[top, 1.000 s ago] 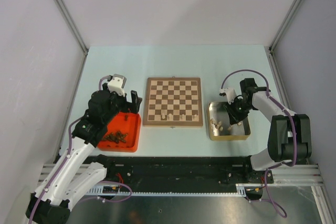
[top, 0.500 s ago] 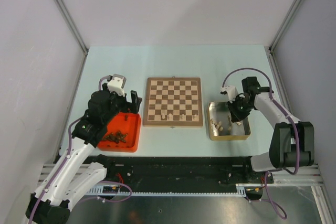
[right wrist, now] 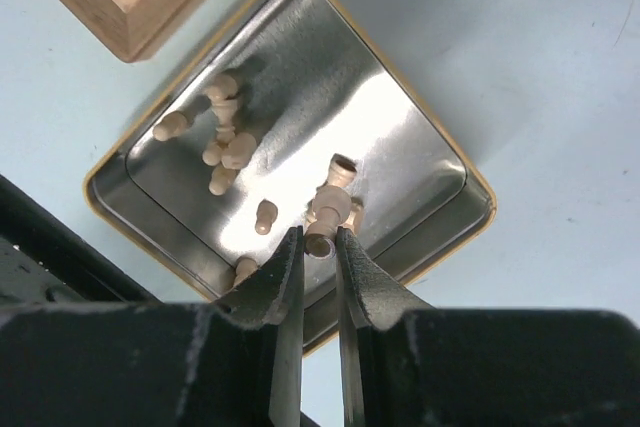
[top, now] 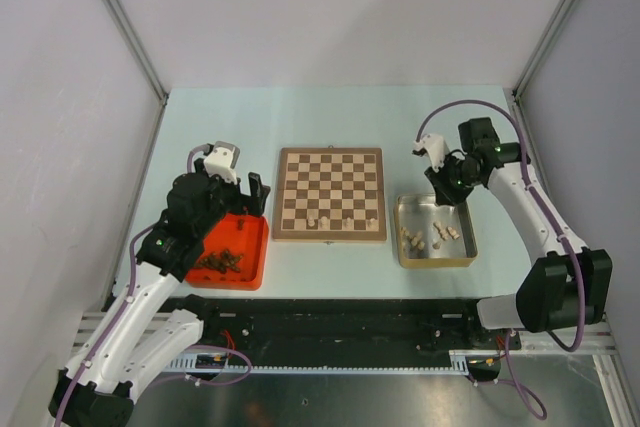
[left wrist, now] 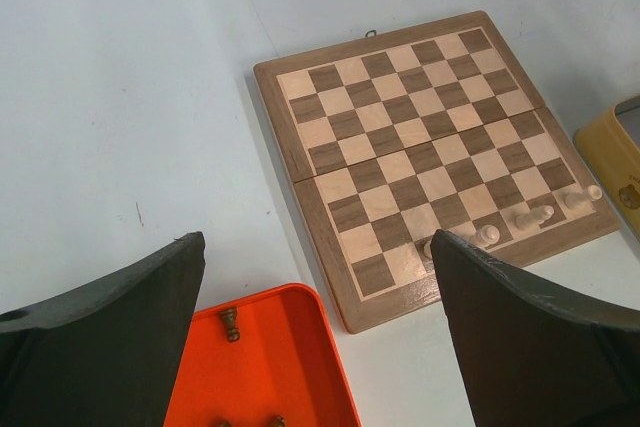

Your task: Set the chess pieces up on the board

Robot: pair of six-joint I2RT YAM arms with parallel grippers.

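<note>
The wooden chessboard [top: 330, 193] lies mid-table and fills the upper part of the left wrist view [left wrist: 430, 147]. A few pale chessmen [left wrist: 530, 217] stand on its near row. My right gripper [right wrist: 318, 245] is shut on a pale beige chess piece [right wrist: 324, 212] and holds it above the gold tin [right wrist: 455, 162]; in the top view the right gripper [top: 446, 185] hangs over the tin's far edge [top: 436, 198]. More pale pieces [right wrist: 222, 132] lie in the tin. My left gripper [left wrist: 320, 327] is open and empty over the red tray's [left wrist: 265, 367] far corner.
The red tray [top: 250, 265] at the left holds dark brown chessmen [top: 222, 261], a few of which show in the left wrist view [left wrist: 230, 323]. The gold tin [top: 468, 247] sits right of the board. Grey walls enclose the pale table.
My right gripper has risen out of the tin and drawn back toward its far edge, carrying a pale piece. The left arm has not moved.
</note>
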